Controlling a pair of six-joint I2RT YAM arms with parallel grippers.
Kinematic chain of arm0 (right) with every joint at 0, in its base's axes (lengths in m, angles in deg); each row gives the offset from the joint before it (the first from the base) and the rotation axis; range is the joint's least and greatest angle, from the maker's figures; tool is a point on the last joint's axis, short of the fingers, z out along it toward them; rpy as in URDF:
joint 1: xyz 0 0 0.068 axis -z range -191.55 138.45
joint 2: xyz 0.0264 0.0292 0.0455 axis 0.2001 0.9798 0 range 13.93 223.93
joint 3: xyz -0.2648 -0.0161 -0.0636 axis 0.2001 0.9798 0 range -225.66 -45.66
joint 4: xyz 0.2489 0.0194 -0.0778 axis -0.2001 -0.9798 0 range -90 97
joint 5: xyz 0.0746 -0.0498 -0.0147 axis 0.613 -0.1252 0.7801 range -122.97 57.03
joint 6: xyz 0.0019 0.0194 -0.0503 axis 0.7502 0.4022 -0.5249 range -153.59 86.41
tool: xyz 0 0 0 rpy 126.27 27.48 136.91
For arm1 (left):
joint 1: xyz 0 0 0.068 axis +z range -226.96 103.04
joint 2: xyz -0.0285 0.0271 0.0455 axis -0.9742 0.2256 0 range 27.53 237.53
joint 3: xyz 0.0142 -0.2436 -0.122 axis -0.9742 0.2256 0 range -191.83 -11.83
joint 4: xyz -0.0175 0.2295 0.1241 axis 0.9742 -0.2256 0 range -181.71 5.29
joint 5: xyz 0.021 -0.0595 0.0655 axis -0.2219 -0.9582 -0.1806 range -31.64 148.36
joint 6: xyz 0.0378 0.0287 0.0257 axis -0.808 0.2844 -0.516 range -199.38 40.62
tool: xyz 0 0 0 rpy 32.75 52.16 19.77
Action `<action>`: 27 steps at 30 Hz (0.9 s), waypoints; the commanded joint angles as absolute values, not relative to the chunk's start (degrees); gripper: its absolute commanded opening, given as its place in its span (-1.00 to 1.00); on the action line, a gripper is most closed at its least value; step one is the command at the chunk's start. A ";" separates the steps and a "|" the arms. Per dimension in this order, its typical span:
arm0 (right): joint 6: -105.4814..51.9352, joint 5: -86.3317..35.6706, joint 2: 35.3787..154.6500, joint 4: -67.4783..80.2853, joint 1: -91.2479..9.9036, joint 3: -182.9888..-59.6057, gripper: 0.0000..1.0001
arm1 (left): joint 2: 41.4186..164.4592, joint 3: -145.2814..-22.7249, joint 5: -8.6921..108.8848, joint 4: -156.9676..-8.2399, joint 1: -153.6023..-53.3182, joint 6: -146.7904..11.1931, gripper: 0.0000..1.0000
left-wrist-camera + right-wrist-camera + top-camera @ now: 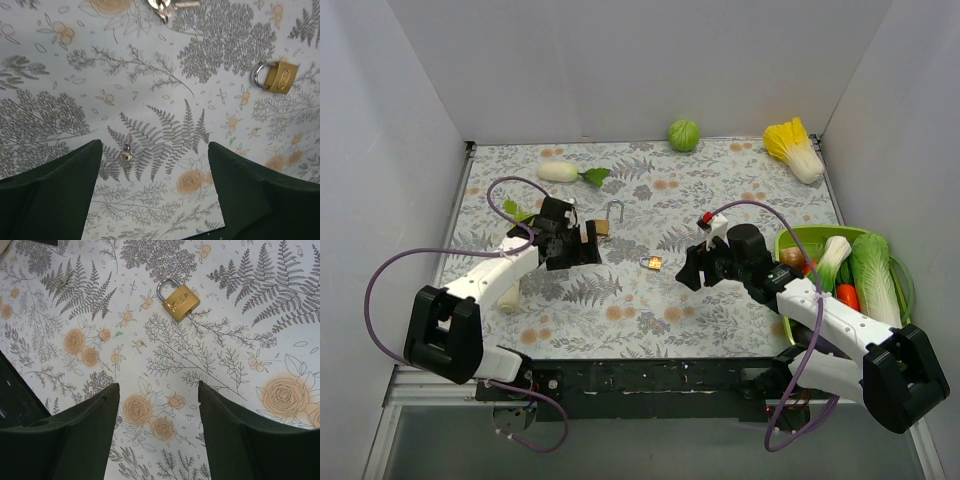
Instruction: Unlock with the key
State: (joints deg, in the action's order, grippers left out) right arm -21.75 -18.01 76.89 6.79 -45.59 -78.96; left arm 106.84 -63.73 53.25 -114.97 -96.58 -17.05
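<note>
A small brass padlock (pixel 652 262) lies on the floral cloth between my two grippers, shackle shut; it shows in the left wrist view (pixel 277 76) and the right wrist view (pixel 178 300). A small silver key (pixel 127 150) lies flat on the cloth between the left gripper's fingers, near the left one and touching neither. My left gripper (pixel 155 145) (pixel 582 245) is open well above the cloth. To the right of the padlock, my right gripper (pixel 157 385) (pixel 688 272) hangs open and holds nothing, with the padlock well ahead of its fingertips.
A second padlock with a tall shackle (pixel 609 220) stands just beyond the left gripper, and a key ring (pixel 162 6) shows there. A white radish (pixel 558 171), green cabbage (pixel 684 134) and napa cabbage (pixel 796 148) lie at the back. A green basket (pixel 820 232) of vegetables sits right.
</note>
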 commanded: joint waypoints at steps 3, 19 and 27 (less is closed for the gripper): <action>-21.46 -19.17 75.37 10.16 -45.82 -80.30 0.40 | 106.10 -64.13 56.78 -124.43 -102.79 -12.50 0.59; -22.43 -22.25 72.20 9.46 -45.82 -77.03 0.40 | 114.37 -62.81 59.76 -125.66 -104.47 -9.86 0.28; -19.88 -18.56 76.16 14.11 -45.82 -75.72 0.38 | 115.60 -62.20 60.55 -125.49 -104.56 -8.72 0.01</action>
State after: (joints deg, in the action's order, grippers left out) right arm -21.29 -20.72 75.17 8.89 -45.70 -76.56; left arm 116.02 -62.88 59.48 -125.48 -104.47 -9.69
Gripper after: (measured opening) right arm 0.697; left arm 0.519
